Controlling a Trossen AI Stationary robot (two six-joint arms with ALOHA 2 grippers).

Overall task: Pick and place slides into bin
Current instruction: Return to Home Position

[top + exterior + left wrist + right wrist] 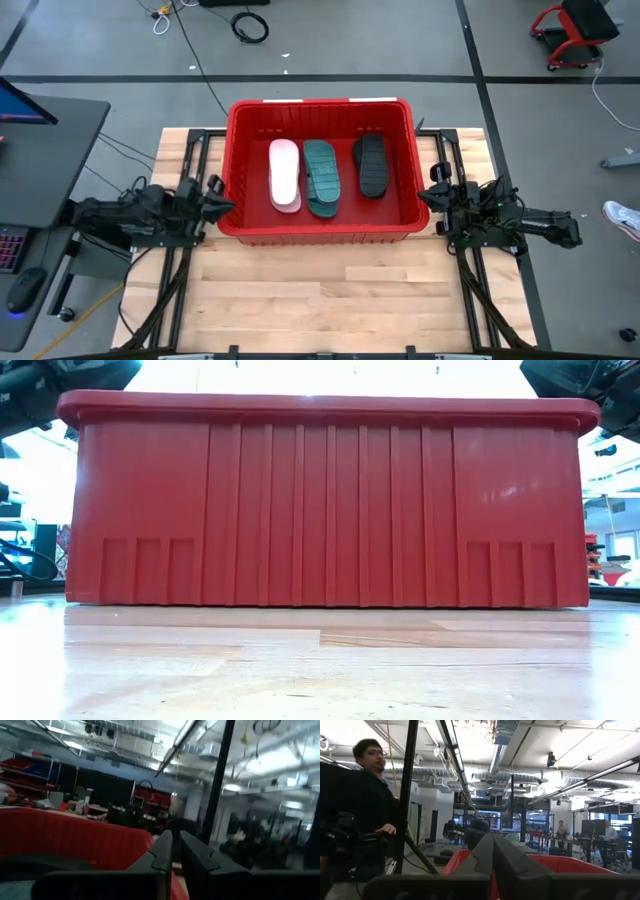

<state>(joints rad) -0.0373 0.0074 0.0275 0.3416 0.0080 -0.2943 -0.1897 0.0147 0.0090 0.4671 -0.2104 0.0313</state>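
The red bin (320,228) stands at the table's far middle; its near wall fills the low view (320,510). Inside lie slides side by side on the bin floor: a pale pink one (284,175), a teal one (321,178) and a black one (371,165). My left gripper (226,205) is shut and empty just outside the bin's left wall; its closed fingers show in the left wrist view (175,847). My right gripper (424,197) is shut and empty just outside the bin's right wall, as in the right wrist view (493,851).
Bare wooden tabletop (320,300) lies in front of the bin. A desk with a monitor and keyboard (40,150) stands left of the table. A person (360,795) stands beyond the table in the right wrist view. A shoe (625,215) shows at the right edge.
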